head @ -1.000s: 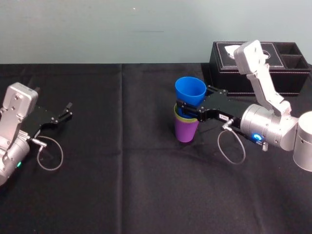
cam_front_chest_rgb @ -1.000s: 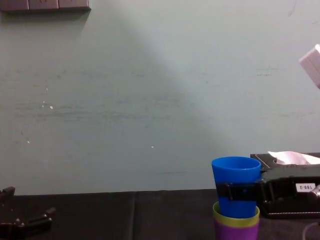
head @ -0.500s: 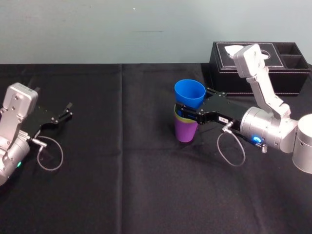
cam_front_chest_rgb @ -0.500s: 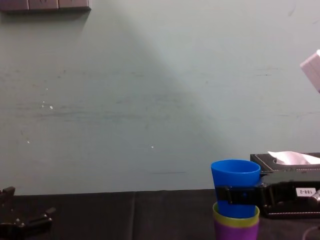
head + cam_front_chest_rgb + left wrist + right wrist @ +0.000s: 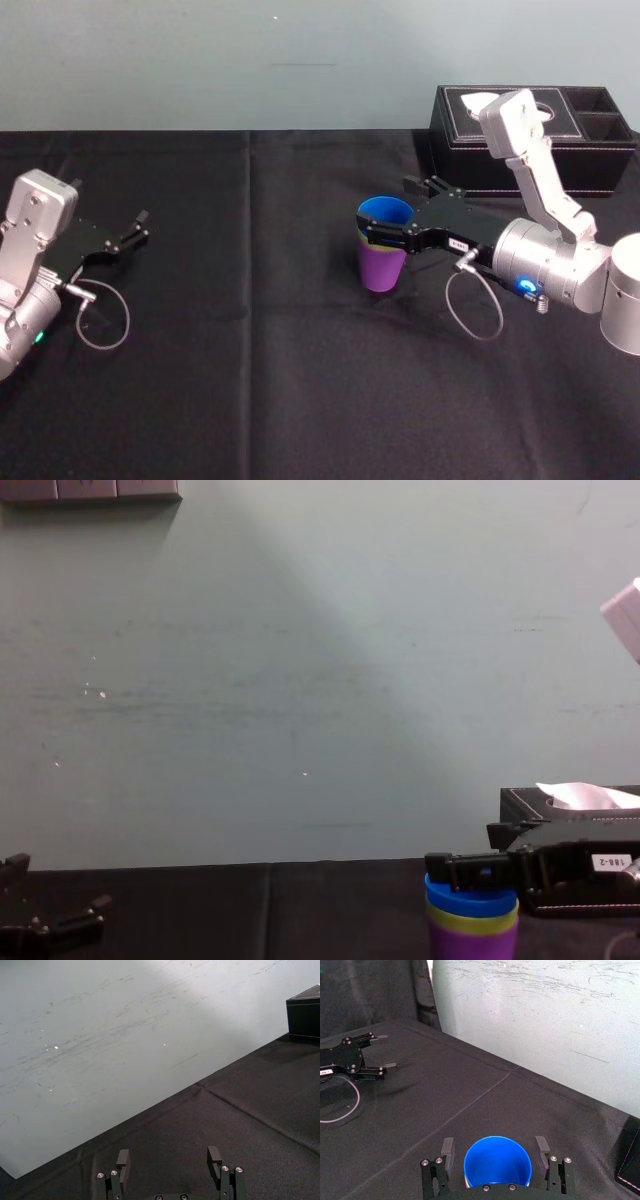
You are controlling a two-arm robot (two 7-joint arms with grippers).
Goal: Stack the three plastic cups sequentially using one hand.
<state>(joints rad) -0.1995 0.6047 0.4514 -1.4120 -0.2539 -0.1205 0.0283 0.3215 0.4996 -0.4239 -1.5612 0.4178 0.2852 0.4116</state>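
Right gripper (image 5: 393,211), centre-right of the head view: a small white label (image 5: 610,861) on its black body appears to read "188-2". Its arm reaches in level from the right edge, with a silver wrist and a pale link rising toward the upper left. The fingers (image 5: 541,1145) are spread, 1 on each side of the stack's top rim, gripping nothing. Cup stack, 3 pieces, upright on the black-clothed counter (image 5: 250,380) at centre-right: the purple cup (image 5: 381,265) is outermost, the lime green cup (image 5: 472,917) sits inside it, and the blue cup (image 5: 496,1162) is innermost with its mouth open. Only the rims of the 2 inner cups show above the purple one. Black tissue box (image 5: 462,155), upper right, behind the right gripper: a white tissue (image 5: 585,796) sticks out of its top. Left gripper (image 5: 140,227), left edge of the head view: low over the counter, fingers spread and holding nothing.
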